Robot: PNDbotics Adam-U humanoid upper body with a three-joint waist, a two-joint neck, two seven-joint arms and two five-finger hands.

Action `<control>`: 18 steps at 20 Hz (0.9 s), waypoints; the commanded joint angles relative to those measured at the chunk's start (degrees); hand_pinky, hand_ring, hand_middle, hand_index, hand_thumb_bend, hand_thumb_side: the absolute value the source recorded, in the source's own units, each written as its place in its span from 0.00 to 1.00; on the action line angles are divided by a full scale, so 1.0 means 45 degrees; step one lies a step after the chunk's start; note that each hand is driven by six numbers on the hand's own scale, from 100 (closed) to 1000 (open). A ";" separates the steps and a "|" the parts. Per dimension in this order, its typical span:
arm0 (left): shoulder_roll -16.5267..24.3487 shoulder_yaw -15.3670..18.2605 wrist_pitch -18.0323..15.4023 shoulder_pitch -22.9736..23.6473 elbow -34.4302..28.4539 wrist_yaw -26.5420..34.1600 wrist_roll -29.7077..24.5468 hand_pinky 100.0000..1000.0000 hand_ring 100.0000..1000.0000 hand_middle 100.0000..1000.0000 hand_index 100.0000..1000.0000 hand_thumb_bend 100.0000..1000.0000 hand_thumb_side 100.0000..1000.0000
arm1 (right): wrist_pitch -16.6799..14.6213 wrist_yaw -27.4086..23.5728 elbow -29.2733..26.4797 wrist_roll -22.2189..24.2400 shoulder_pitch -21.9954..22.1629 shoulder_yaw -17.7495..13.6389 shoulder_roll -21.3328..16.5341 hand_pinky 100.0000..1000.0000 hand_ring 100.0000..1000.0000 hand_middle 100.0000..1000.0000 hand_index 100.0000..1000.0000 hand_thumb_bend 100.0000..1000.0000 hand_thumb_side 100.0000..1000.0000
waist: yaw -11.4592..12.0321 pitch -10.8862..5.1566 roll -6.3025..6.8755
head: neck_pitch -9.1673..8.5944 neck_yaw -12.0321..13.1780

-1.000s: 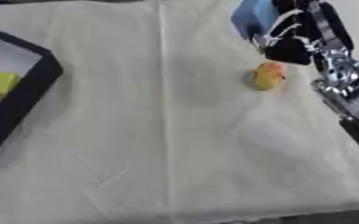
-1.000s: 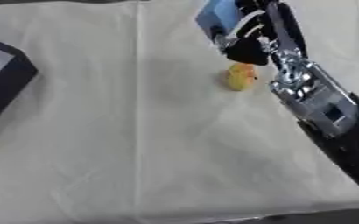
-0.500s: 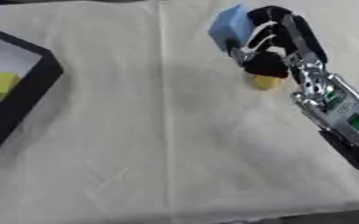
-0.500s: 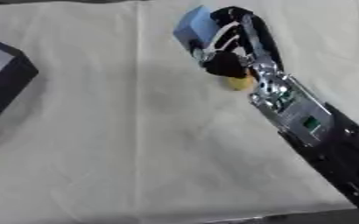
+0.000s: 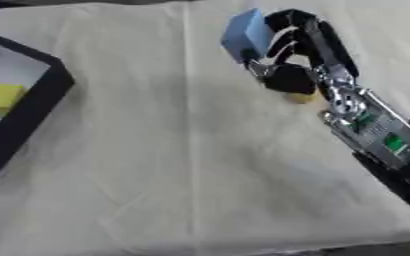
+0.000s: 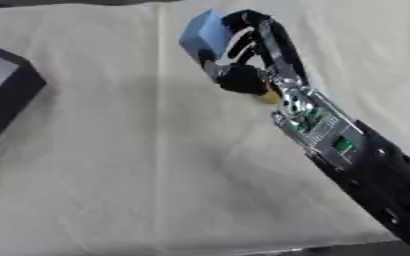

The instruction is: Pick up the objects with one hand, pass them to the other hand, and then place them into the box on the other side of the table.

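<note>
One right robot hand (image 5: 292,55), fingers curled round a blue block (image 5: 243,32), has swung leftward (over a yellow thing (image 5: 303,96)) towards the handover; box (image 5: 35,107) waits.

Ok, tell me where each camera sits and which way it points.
Left eye view: in the head, looking down at the cream cloth-covered table; the right hand holds a light blue block, the black-rimmed box at left.
Right eye view: beside it, facing the same way; the right arm fills more.
Both share hand, block, box.
</note>
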 commanded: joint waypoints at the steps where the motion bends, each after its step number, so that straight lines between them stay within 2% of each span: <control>1: 0.0015 -0.0332 -0.0250 -0.0464 -0.0173 -0.0256 -0.0704 0.75 0.65 0.56 0.70 0.14 0.36 | -0.0348 0.0128 -0.0234 -0.0007 -0.0223 0.0090 -0.0075 0.37 0.44 0.40 0.51 0.22 0.00 | 0.0046 -0.0501 0.0168 | -0.0028 -0.0014; 7: -0.0511 -0.1171 -0.0657 -0.1277 -0.0173 -0.0663 -0.2043 0.75 0.66 0.57 0.70 0.16 0.36 | -0.0954 0.0274 -0.0234 0.0151 -0.0367 0.0464 0.0066 0.38 0.44 0.42 0.51 0.21 0.00 | 0.0139 -0.0521 0.0194 | -0.0028 0.0041; 18: -0.1360 -0.2372 -0.0540 -0.2029 -0.0173 -0.1718 -0.3940 0.75 0.68 0.60 0.73 0.21 0.39 | -0.1577 0.0759 -0.0234 0.0408 -0.0529 0.0825 0.0173 0.39 0.44 0.42 0.51 0.21 0.00 | 0.0279 -0.0548 0.0318 | -0.0028 0.0222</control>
